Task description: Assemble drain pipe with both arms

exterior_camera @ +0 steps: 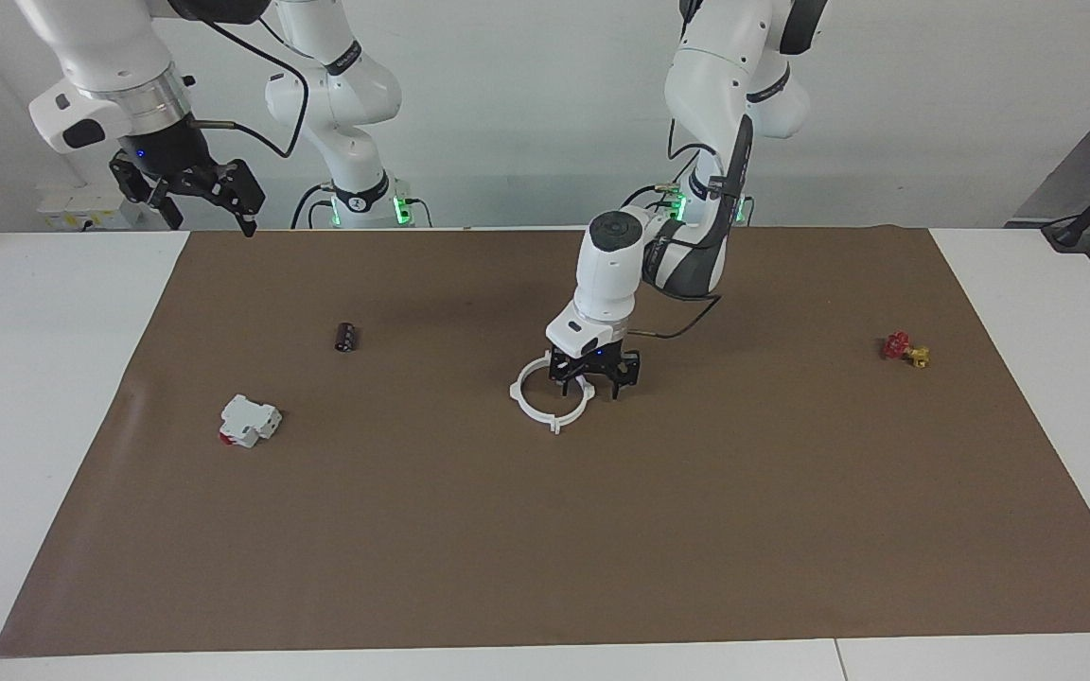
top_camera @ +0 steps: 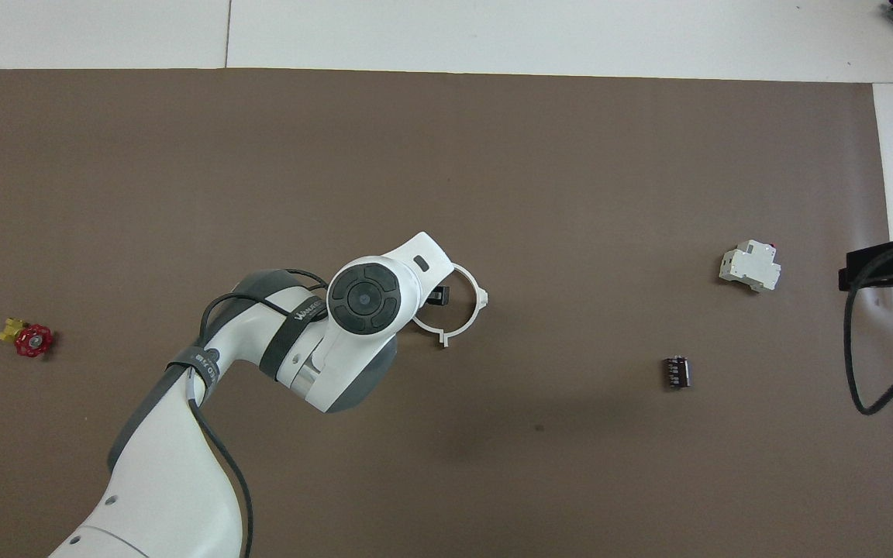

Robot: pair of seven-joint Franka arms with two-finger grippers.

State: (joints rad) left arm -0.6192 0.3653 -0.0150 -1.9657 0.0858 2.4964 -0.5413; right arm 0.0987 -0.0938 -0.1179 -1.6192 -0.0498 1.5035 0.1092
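Now the left gripper (exterior_camera: 592,376) is low at the middle of the facing view, right at the edge of the white ring of the drain pipe (exterior_camera: 545,402) on the side toward the left arm's end of the table. Its dark fingers (exterior_camera: 623,378) are spread apart and point down; one seems to stand inside the ring and the others outside, but I cannot tell if they really pinch the plastic. In the overhead view the wrist hides that side of the ring (top_camera: 468,306), and only a small black finger tip shows inside it.

To do this step well, I think the fingers should open wide and lift clear of the thin wall, leaving the ring on the mat, so that the halves do not slide or spring apart. The ring looks light and may move easily on the mat.

The right gripper (exterior_camera: 190,184) waits high in the upper left of the facing view, its fingers open and empty.

The surface is a brown mat (exterior_camera: 602,530) on a white table (exterior_camera: 34,397). On it lie a white block with red end (exterior_camera: 249,421) at lower left, a small dark cylinder (exterior_camera: 347,337) above it, and a red and yellow part (exterior_camera: 905,349) at the right. The wall is plain and pale.
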